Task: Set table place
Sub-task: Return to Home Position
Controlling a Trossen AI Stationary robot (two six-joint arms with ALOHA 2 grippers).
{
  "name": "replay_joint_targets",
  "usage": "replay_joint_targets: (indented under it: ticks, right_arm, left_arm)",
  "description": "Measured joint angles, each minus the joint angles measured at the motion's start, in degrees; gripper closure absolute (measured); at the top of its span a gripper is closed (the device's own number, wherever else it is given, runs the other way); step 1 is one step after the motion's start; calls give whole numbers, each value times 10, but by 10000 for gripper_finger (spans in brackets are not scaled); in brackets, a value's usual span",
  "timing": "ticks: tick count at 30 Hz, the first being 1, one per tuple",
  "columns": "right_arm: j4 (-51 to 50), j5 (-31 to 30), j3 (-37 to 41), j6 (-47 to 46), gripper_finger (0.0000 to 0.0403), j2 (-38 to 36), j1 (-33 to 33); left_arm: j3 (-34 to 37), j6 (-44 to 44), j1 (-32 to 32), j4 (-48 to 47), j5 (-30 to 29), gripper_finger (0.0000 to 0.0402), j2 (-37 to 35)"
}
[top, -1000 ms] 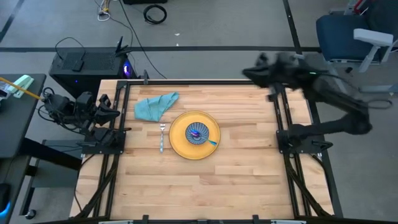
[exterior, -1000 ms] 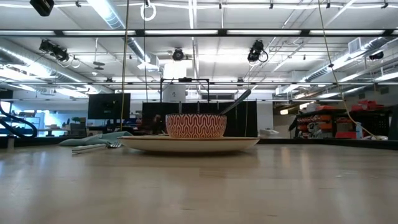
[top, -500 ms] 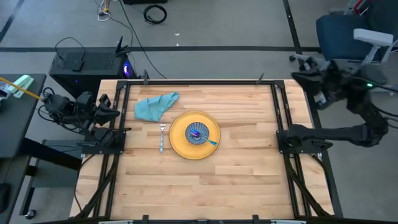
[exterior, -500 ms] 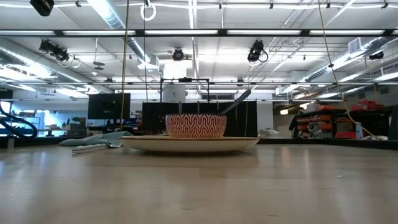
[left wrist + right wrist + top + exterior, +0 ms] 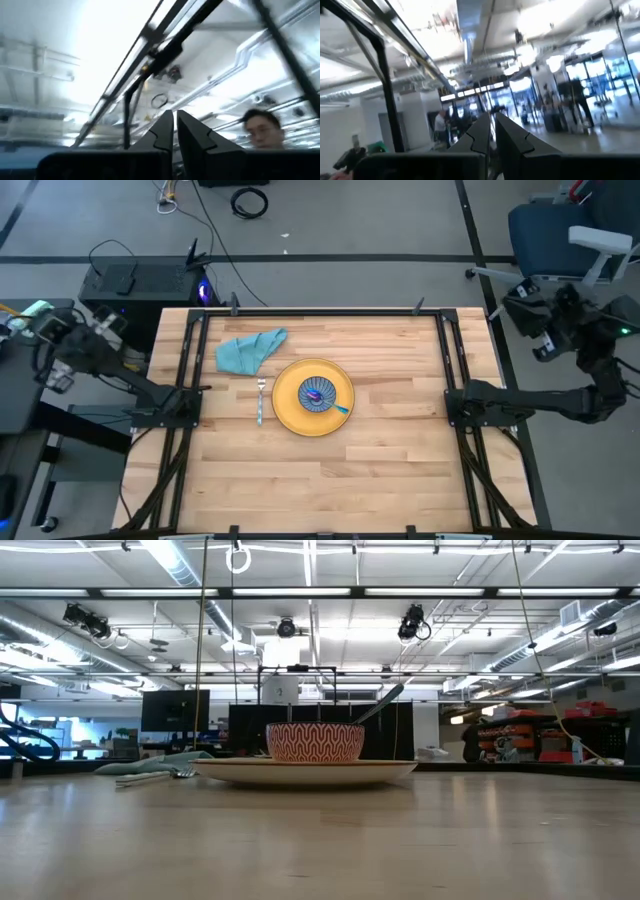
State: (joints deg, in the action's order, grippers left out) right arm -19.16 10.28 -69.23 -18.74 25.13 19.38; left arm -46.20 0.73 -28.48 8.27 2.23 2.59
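Counter (image 5: 330,470): light plank top in a black rail frame; the setting lies a little left of its middle.
Plate (image 5: 290,412): yellow, flat on the counter, with the bowl (image 5: 316,394) standing at its centre.
Fork (image 5: 261,402): lies just beside the plate's left edge.
Cloth (image 5: 250,350): teal and crumpled, behind the fork toward the far left corner, apart from the plate.
High view only: the bowl's blue inside, the fork's full length, and both arms parked off the counter, one beyond each side rail.
Low view only: the bowl's red-and-white zigzag outside, and the spoon handle (image 5: 385,700) slanting up over its rim to the right.
Left claw (image 5: 175,116): beyond the counter's left side, pointing up at ceiling lights; fingers together with only a thin slit between them, holding nothing. A person (image 5: 262,131) shows beyond it.
Right claw (image 5: 491,118): beyond the counter's right side, facing the room; fingers drawn together likewise, touching nothing.
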Motion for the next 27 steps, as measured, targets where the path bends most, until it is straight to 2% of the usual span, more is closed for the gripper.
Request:
replay_joint_targets:
  ticks: [3, 7, 10, 16, 23, 27]
  right_arm:
    - [62, 1, 41, -6, 369, -37, 0]
    - [131, 12, 138, -37, 369, -94, 0]
    - [176, 13, 201, -55, 369, -145, 0]
    - [185, 3, 257, -65, 369, -252, 0]
    - [167, -8, 254, -66, 368, -237, 0]
    - [186, -33, 298, -79, 369, -244, 0]
  left_arm:
    - [-24, 6, -7, -14, 6, 374, 12]
    - [-67, -28, -28, -94, -33, 372, 41]
    - [-93, -35, -43, -130, -39, 367, 49]
    - [-95, -45, -63, -173, -41, 361, 32]
    - [-85, -60, -73, -192, -81, 368, 10]
    - [-57, -59, -82, -190, -86, 373, -13]
